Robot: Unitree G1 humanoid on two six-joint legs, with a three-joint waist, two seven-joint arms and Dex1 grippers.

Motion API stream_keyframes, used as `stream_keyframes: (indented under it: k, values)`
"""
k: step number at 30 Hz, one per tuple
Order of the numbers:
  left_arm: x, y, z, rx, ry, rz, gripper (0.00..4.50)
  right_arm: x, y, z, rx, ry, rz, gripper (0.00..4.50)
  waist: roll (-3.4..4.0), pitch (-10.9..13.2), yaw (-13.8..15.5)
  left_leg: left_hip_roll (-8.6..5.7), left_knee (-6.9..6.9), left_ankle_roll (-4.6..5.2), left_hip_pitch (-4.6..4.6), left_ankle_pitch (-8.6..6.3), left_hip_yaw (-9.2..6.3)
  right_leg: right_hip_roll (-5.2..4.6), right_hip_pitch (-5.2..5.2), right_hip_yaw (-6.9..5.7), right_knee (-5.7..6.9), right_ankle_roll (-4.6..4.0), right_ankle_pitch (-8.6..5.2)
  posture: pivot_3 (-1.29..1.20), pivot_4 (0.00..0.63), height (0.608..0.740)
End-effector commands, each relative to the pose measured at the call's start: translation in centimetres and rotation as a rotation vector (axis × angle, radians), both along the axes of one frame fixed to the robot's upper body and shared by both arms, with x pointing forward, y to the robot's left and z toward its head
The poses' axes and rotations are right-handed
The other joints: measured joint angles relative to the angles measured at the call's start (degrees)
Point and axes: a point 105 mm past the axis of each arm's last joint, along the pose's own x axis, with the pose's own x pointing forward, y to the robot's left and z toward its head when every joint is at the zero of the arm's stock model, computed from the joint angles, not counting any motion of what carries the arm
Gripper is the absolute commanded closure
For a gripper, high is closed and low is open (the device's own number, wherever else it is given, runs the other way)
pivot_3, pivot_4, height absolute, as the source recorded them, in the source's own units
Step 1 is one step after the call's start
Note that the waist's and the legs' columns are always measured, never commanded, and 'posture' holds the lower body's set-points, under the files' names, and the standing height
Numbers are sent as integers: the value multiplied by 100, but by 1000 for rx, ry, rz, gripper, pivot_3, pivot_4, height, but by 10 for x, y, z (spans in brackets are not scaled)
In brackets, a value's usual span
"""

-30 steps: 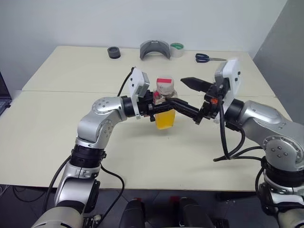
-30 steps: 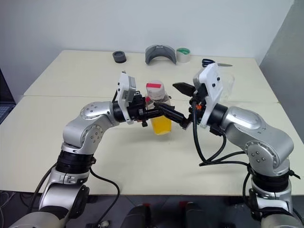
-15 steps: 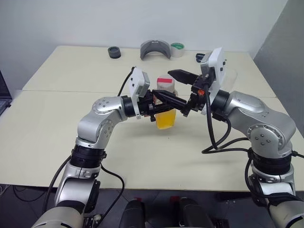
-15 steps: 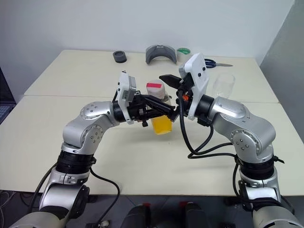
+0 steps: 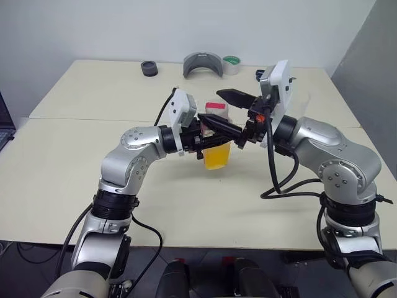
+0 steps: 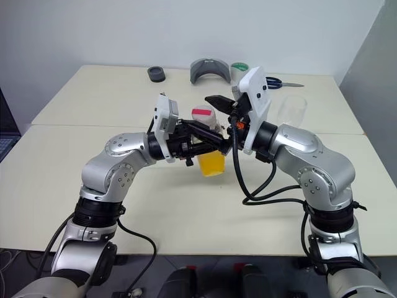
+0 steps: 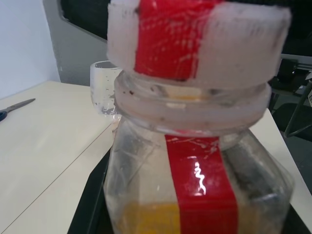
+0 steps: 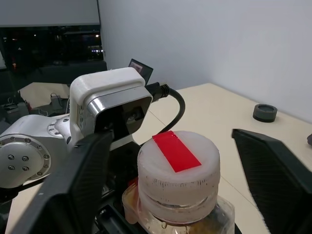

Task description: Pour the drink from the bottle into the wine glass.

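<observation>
The bottle (image 5: pixel 216 146) is a small clear plastic one with a white cap (image 8: pixel 178 168) and a red sticker on top. It hangs above the table with orange-yellow drink (image 5: pixel 216 156) in its lower half. My left gripper (image 5: pixel 201 133) is shut on the bottle's body from the left. From the right, my right gripper (image 5: pixel 214 107) reaches in with one finger (image 8: pixel 73 195) on each side of the cap. It is open, with a gap on both sides. The wine glass (image 6: pixel 291 110) stands empty on the table behind my right wrist.
Along the table's far edge lie a black ring (image 5: pixel 149 68), a grey curved piece (image 5: pixel 203 64), a roll of tape (image 5: pixel 231 64) and blue-handled scissors (image 6: pixel 276 81). A seam (image 5: pixel 74 119) runs across the cream table.
My right arm has swung left, bringing its open fingers from beside the bottle to either side of the cap. The left gripper and bottle have stayed put.
</observation>
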Motion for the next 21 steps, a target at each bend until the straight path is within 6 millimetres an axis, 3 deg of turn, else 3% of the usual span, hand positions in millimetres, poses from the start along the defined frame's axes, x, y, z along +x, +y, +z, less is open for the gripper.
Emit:
stream_keyframes:
  k: [1, 3, 4, 8, 14, 21]
  values:
    - [-8, -4, 19, -30, -78, -29, 2710, -7, 0, 14, 19, -55, 24, 1990, 0, 0, 0, 0, 0, 0, 0, 0, 0, 0, 0, 0, 0, 0, 0, 0, 150, 740]
    - [-9, -4, 19, -31, -77, -30, 2710, -7, 0, 14, 17, -56, 25, 2642, 0, 0, 0, 0, 0, 0, 0, 0, 0, 0, 0, 0, 0, 0, 0, 0, 150, 740]
    - [-9, -4, 18, -31, -76, -30, 2710, -7, 0, 14, 17, -57, 26, 2678, 0, 0, 0, 0, 0, 0, 0, 0, 0, 0, 0, 0, 0, 0, 0, 0, 150, 740]
    - [-9, -4, 18, -31, -76, -30, 2710, -4, -3, 22, 46, -73, 10, 2678, 0, 0, 0, 0, 0, 0, 0, 0, 0, 0, 0, 0, 0, 0, 0, 0, 150, 740]
    - [-11, -4, 16, -32, -72, -30, 2710, -3, -12, 50, 137, -153, 4, 2678, 0, 0, -1, 0, 0, 0, 0, 0, 0, 0, 0, 0, 0, 0, 0, 0, 150, 740]
    - [-11, -5, 16, -34, -72, -34, 2710, -11, -13, 42, 82, -136, 81, 2678, 0, 0, 2, -1, 0, 0, 0, 0, 1, -1, 0, 0, 0, 0, 0, 0, 150, 740]
